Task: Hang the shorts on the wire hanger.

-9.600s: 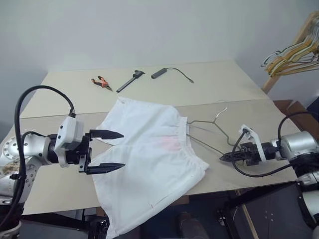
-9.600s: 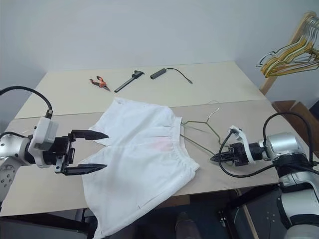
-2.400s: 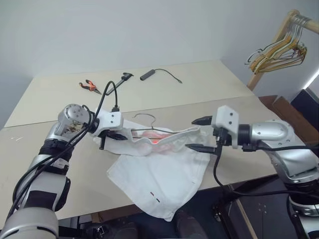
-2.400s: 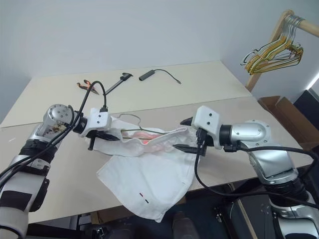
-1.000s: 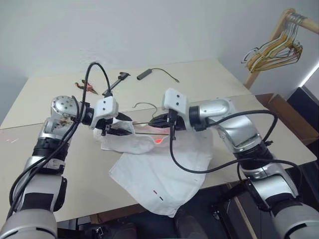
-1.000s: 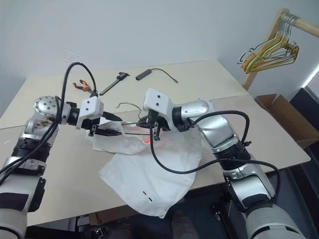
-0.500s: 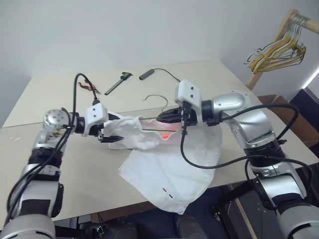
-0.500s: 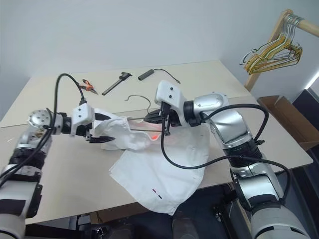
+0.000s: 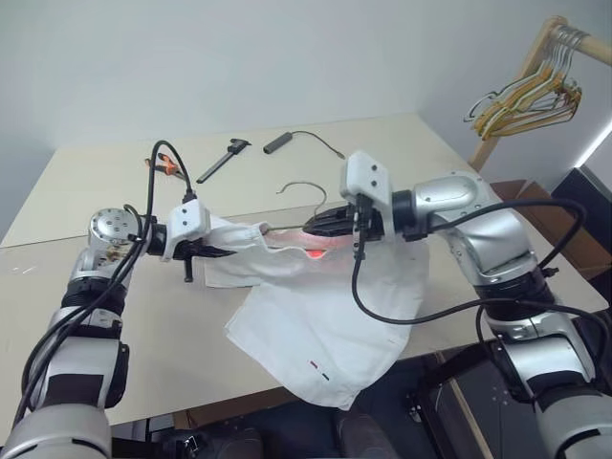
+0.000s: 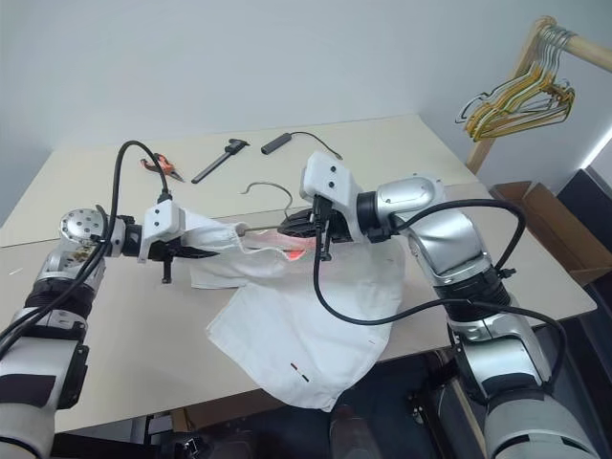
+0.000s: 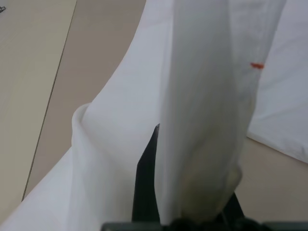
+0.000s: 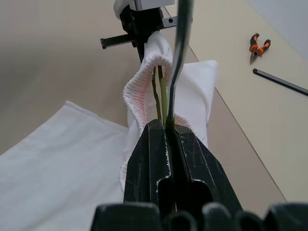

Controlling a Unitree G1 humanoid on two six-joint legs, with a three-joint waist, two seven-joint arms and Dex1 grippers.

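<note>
At nine o'clock, the left gripper (image 9: 222, 251), spread a moment ago, has pinched the waistband of the white cloth shorts (image 9: 325, 311). At centre, the right gripper (image 9: 316, 224) clamps the thin grey wire hanger (image 9: 300, 188), now threaded inside; hanging looks nearly finished.

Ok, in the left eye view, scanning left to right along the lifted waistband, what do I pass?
Left tool shut on the shorts → stretched waistband → wire hanger hook → right tool shut on the hanger wire → gold hangers on the rack at far right.
</note>
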